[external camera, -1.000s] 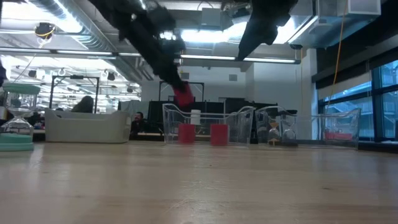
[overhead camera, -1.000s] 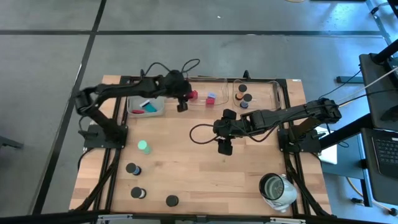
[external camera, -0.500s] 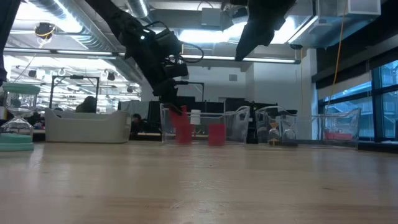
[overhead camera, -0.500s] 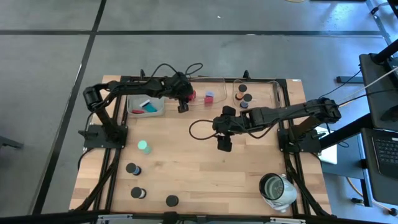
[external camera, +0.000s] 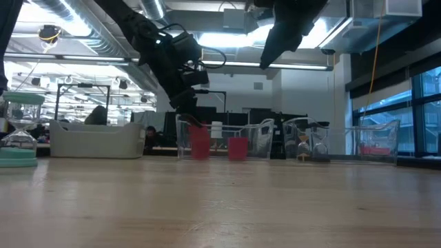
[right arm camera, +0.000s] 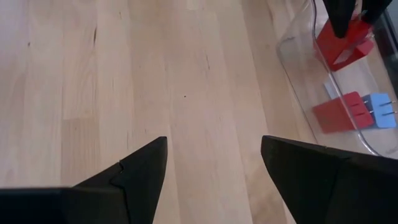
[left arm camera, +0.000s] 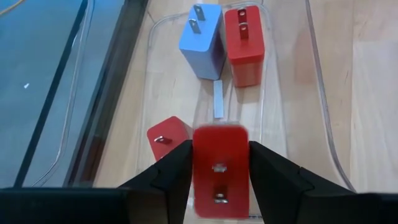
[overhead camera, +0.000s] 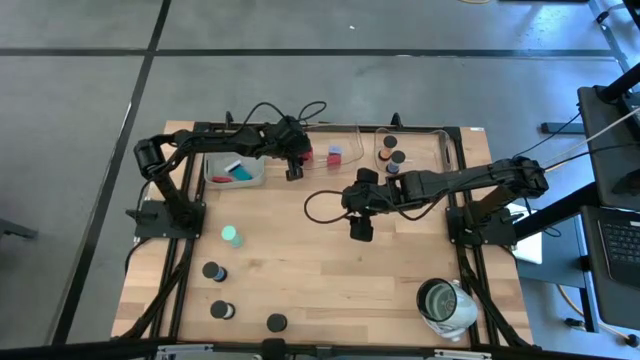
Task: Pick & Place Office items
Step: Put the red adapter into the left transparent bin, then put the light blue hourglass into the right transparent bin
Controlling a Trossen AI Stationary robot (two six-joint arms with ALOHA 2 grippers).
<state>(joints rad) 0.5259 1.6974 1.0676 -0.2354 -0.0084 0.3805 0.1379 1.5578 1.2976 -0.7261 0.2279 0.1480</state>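
Lowering its load over the last second, the left gripper (overhead camera: 292, 160) has brought a red block (left arm camera: 220, 169) from above the clear tray (overhead camera: 352, 129) down into it. In the low view the block (external camera: 200, 142) now sits at tray-floor level, where a second ago it hung well above the rim. In the left wrist view its fingers (left arm camera: 166, 177) still flank the block, but whether they press it or have just begun to let go I cannot tell (a slight blur on the block hints at motion, no more). Just beside it in the tray lies another red block (left arm camera: 168, 138), and farther along the same compartment a pale-blue cube (left arm camera: 203, 40) and a third red block (left arm camera: 244, 44) lie side by side.

For the task, this placement looks all but finished; release and withdrawal would be the remaining part.

On the left half of the counter (overhead camera: 330, 270), a green disc (overhead camera: 231, 236) and three black round caps (overhead camera: 213, 271) wait unsorted, well apart from the tray.

Farther right, the right gripper (overhead camera: 361, 229) hovers over bare counter near the middle, fingers (right arm camera: 134, 177) parted and holding nothing, unchanged over this second.
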